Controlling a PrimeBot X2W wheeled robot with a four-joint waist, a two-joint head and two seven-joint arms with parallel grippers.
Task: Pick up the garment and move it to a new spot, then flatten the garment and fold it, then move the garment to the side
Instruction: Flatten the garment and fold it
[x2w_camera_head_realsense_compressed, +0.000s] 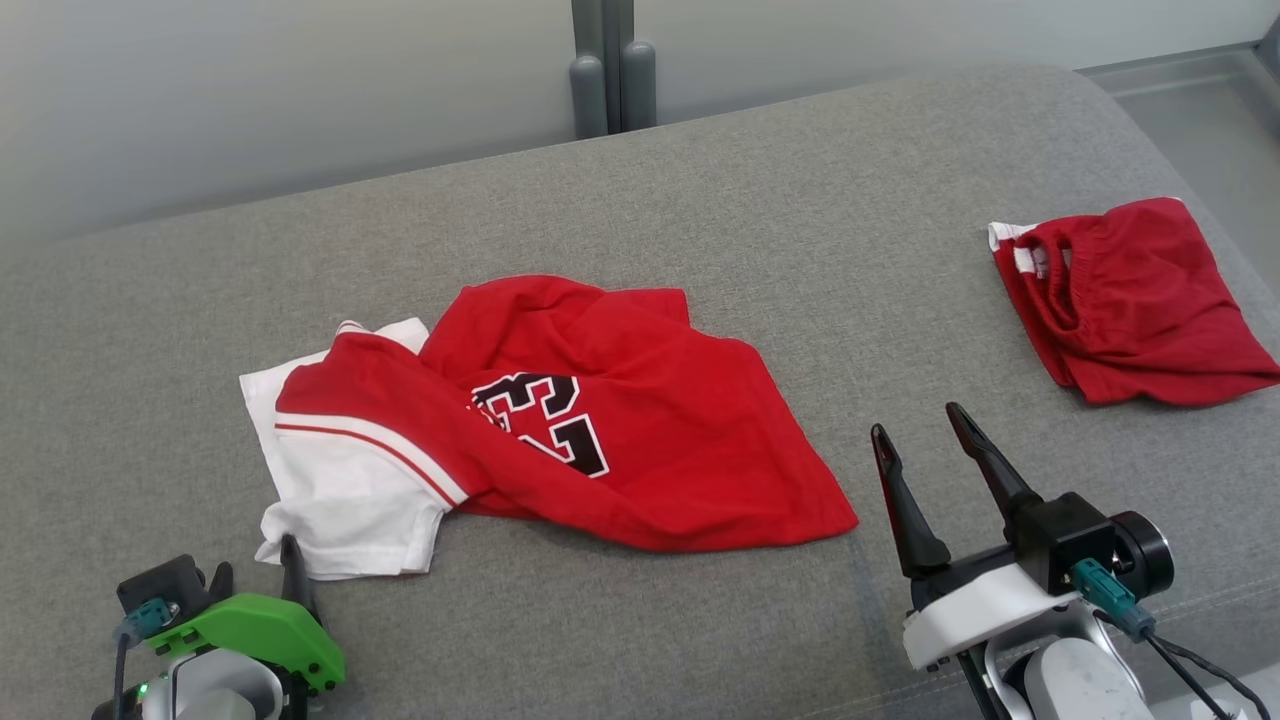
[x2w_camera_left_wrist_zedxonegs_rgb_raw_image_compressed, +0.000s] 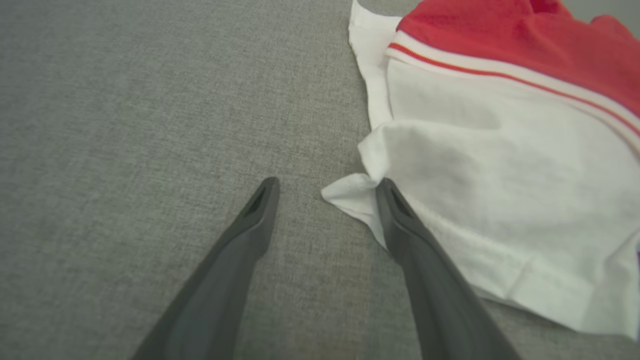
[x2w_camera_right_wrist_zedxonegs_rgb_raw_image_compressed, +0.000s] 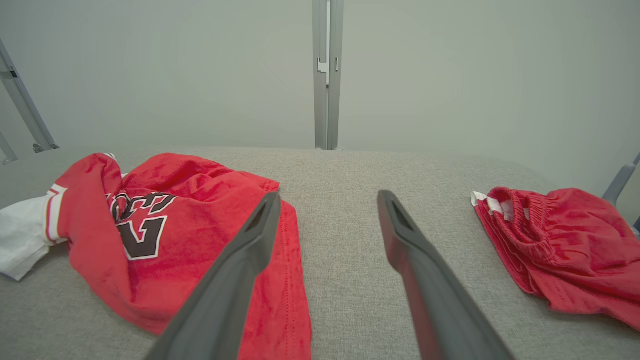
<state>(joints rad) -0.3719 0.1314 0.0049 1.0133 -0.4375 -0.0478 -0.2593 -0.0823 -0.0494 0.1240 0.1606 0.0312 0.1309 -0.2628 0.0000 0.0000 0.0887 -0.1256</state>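
Garment (x2w_camera_head_realsense_compressed: 600, 420): red-and-white shirt with black numerals, crumpled mid-cushion, white sleeve toward the robot's left.
Left pincer (x2w_camera_left_wrist_zedxonegs_rgb_raw_image_compressed: 325, 186): wide, empty, low at the white sleeve's corner, one finger overlapping its edge.
Right pincer (x2w_camera_head_realsense_compressed: 917, 425): wide, empty, just right of the red hem.
Red shorts (x2w_camera_head_realsense_compressed: 1130, 300): bunched, far right, well apart.
Cushion (x2w_camera_head_realsense_compressed: 700, 180): grey fabric.

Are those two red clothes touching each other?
Apart. The head view shows a wide stretch of bare grey cushion between the shirt and the shorts; the right wrist view shows the same gap.
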